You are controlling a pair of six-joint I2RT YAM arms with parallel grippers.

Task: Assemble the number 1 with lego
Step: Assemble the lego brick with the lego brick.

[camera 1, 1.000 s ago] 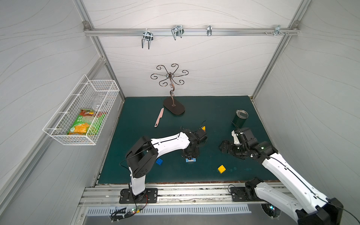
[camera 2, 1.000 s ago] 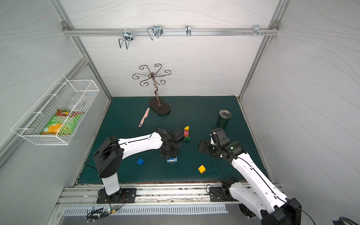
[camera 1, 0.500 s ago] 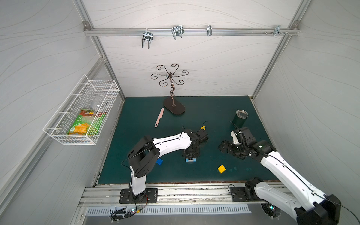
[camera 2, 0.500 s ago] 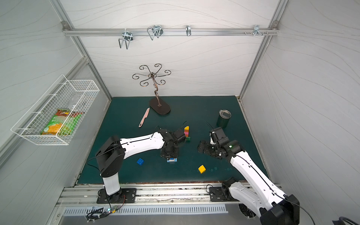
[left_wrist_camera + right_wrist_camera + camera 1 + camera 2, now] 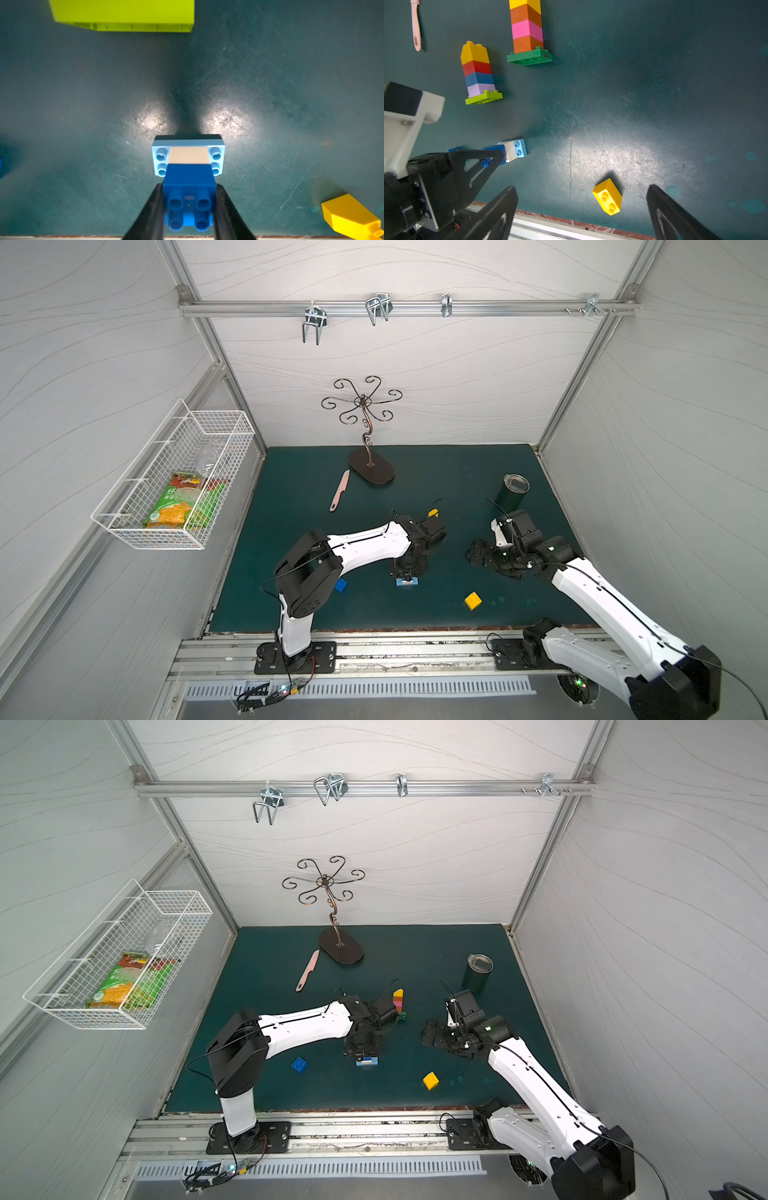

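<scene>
My left gripper (image 5: 189,207) is shut on a blue square lego brick (image 5: 189,180). That brick sits on a white brick (image 5: 188,155), which sits on a long light-blue brick (image 5: 188,143) lying on the mat. In both top views the gripper (image 5: 409,570) points down over this small stack (image 5: 367,1061). My right gripper (image 5: 581,188) is open and holds nothing. It hovers to the right of the stack (image 5: 478,551), with a loose yellow brick (image 5: 607,196) on the mat below it. A loose blue brick (image 5: 299,1064) lies left of the stack.
Two brick towers stand behind: one on a lime base (image 5: 477,72), one on a dark-green base (image 5: 527,31). A pink knife (image 5: 340,490), a metal stand (image 5: 371,468) and a dark tumbler (image 5: 512,493) are further back. A wire basket (image 5: 174,485) hangs on the left wall.
</scene>
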